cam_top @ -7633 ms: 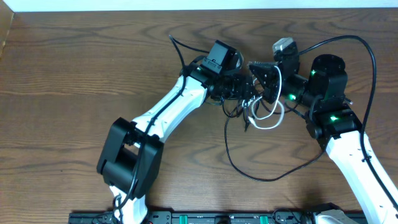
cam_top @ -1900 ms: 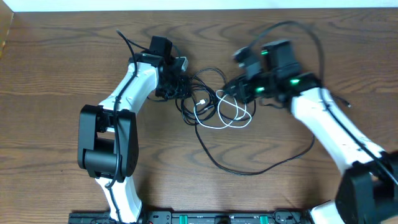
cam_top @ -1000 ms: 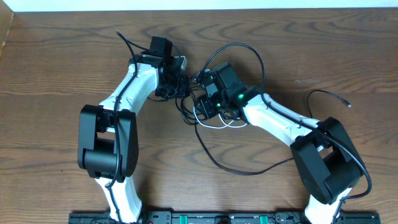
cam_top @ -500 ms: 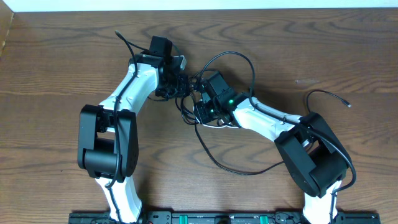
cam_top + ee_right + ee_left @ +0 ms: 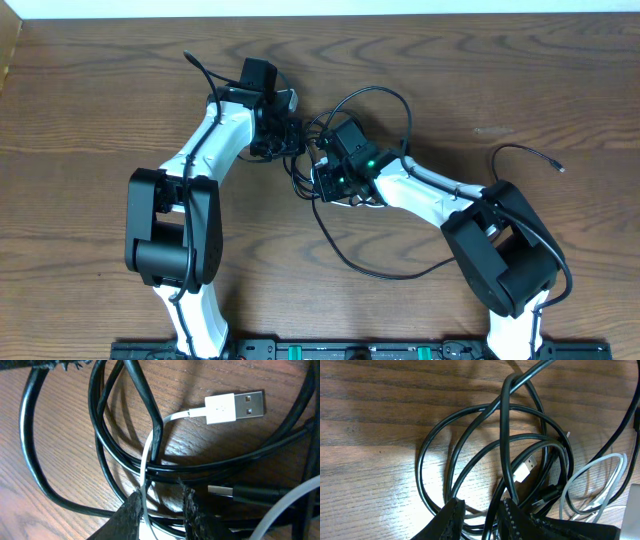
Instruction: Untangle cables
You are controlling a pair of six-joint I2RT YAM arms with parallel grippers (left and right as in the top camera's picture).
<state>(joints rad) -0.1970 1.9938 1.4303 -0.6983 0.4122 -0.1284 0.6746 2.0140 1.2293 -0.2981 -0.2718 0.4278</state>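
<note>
Inspector: Cables [image 5: 303, 188] first. Where do they lie?

Operator: In one knot on the counter [image 5: 90, 120], near the middle, right between the two wrists. The top is dark brown wood with long wavy grain and a dull sheen.

Inspector: What are they like?

Operator: Thin, round, rubbery cords. The black cable [image 5: 419, 467] lies in glossy overlapping rings, roughly oval. One strand rises over the others, and a flat pale-tipped plug [image 5: 524, 468] sits inside the coil. The white cable [image 5: 145, 457] is thinner and matte. It ends in a boxy white plug [image 5: 222, 408] with a square steel shell, lying flat on the wood. A small black plug [image 5: 235, 494] sits below it, on the far side of a black strand.

Inspector: And from above?

Operator: A long black strand [image 5: 400, 278] sweeps out of the knot toward the near edge in a wide, loose curve.

Inspector: Left jaws?

Operator: Drawn close on a black strand of the coil. The dark ridged pads [image 5: 451, 517] sit on either side of it.

Inspector: Right jaws?

Operator: Nearly together too. The white cable runs down between their pads [image 5: 192, 510], with black strands crossing just beneath. As far as I can see, they are still closing on the white one.

Inspector: The arms?

Operator: Left arm [image 5: 215, 140] and right arm [image 5: 430, 190] have smooth white shells and black joints. Both reach in to the knot.
</note>
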